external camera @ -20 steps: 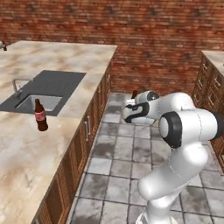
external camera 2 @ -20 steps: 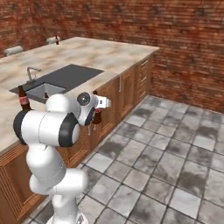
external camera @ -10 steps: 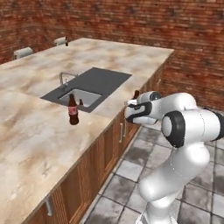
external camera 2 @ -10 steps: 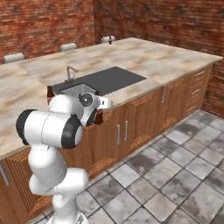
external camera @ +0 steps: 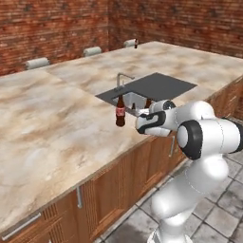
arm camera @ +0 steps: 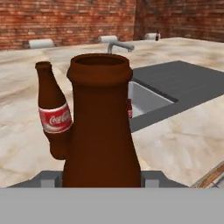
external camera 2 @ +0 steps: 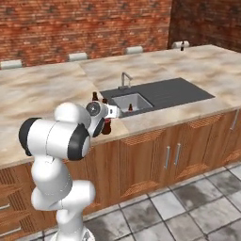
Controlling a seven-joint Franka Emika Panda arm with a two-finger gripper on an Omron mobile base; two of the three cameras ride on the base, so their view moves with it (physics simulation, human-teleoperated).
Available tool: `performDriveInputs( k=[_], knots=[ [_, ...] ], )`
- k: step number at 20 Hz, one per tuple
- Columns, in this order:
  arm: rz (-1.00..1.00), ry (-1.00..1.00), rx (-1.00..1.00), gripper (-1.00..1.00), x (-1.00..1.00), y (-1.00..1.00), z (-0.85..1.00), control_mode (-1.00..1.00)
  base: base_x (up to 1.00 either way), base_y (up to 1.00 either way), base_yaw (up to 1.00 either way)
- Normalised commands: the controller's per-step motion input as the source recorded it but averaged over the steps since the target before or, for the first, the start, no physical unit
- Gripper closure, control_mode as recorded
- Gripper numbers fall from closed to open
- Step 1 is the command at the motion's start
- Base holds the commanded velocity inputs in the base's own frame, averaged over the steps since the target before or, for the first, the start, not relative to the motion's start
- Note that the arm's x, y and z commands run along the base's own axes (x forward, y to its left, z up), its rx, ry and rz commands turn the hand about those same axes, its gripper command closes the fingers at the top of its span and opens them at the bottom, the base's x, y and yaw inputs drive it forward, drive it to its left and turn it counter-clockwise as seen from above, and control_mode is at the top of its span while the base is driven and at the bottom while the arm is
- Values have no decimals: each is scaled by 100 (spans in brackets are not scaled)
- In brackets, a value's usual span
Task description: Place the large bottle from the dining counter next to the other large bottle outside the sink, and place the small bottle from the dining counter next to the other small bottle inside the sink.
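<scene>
Closest to the hand camera, a large brown bottle [arm camera: 100,127] rises straight up from between the gripper's jaws, its open mouth ring near the top of the view and its wide body hiding the fingertips; the gripper [external camera: 142,124] is part-closed around this bottle and carries it. In the left base view the hand sits at the near edge of the sink counter [external camera: 57,128], with the held bottle's neck just showing above the wrist.

Just beyond it, on the beige marble top beside the sink's dark surround, stands the other large bottle [arm camera: 54,114], upright, brown glass with a red label; it is close to the held one, on its left in the hand view, and the two are apart.

Behind that lies the sink [external camera: 132,100], a grey basin set in a dark grey surround [external camera 2: 174,92], with a chrome faucet [external camera: 121,79] at its far rim. A small bottle [external camera 2: 130,108] stands inside the basin.

Farther off, across the wide countertop, grey stool cushions [external camera: 37,62] line the far edge. At the far corner of that stretch, a small dark bottle [external camera 2: 182,45] stands upright on the dining counter [external camera 2: 207,55], in front of the red brick wall [external camera 2: 84,23]
</scene>
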Motion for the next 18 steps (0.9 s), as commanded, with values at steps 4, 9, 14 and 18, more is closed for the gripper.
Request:
performDriveInputs(
  k=[4, 9, 14, 18],
  knots=[
    [0, 0, 0, 100, 0, 0, 0, 100, 34, -11, 50],
    [0, 0, 0, 100, 0, 0, 0, 100, 4, -22, 35],
    [0, 0, 0, 100, 0, 0, 0, 100, 0, -66, 19],
    [0, 0, 0, 100, 0, 0, 0, 100, 0, -95, 14]
  ],
)
